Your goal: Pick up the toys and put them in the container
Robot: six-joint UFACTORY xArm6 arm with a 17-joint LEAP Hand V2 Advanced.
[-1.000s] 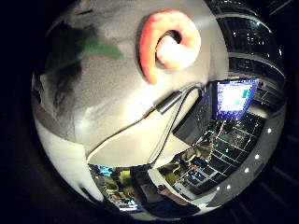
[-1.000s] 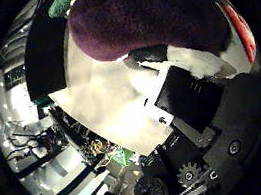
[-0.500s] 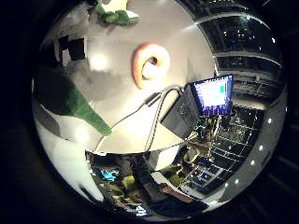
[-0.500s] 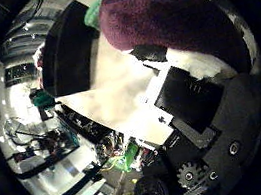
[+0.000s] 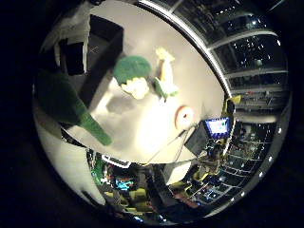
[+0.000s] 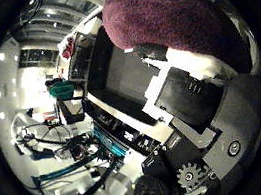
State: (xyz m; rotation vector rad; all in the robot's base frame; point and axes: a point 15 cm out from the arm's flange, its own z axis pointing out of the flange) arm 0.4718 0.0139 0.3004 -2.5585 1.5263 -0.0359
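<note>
A purple plush toy (image 6: 171, 14) fills much of the thumb side view, close against the palm. My hand (image 6: 191, 97) is shut on it, a white and black finger pressed into its underside. Its green leafy end (image 5: 61, 102) sticks out in the little finger side view. The black container (image 5: 97, 52) stands on the white table (image 5: 142, 137) far below, and its dark inside (image 6: 124, 78) lies under the plush. On the table beside it lie a green-headed toy (image 5: 133, 78), a pale yellow-green toy (image 5: 164, 76) and a pink ring toy (image 5: 184, 116).
An open laptop stands near the table's corner. Benches with equipment and clutter (image 6: 71, 138) surround the table. A teal bin (image 6: 60, 89) sits on a stand beyond the container.
The hand has risen high with the purple plush still in it. The table now looks far away, the pink ring small, and the black container and two more toys have come into view.
</note>
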